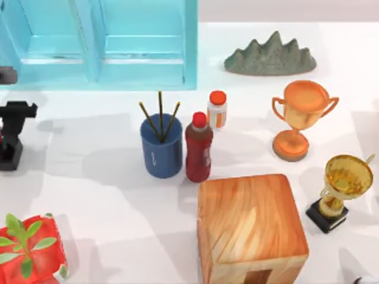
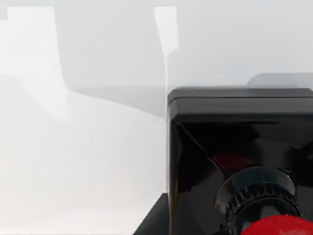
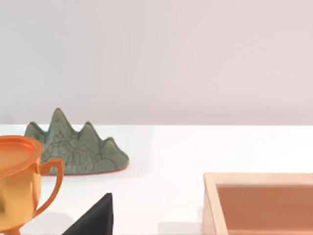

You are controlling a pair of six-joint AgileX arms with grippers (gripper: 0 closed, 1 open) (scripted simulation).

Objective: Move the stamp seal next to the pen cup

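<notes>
There are no words, numbers or signs to read here. The white bottle [image 1: 217, 110] has an orange band with no letters that can be made out. The dark red bottle [image 1: 198, 150] and the pen cup [image 1: 161, 149] have none either.

White table [image 1: 106, 177], pale plain wall [image 3: 156, 54]

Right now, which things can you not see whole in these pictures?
Stamp seal: left wrist view, its red knob is cut off by the picture's edge.
Wooden box: top view, cut off by the bottom edge.
Orange trophy: right wrist view, cut off by the edge.
</notes>
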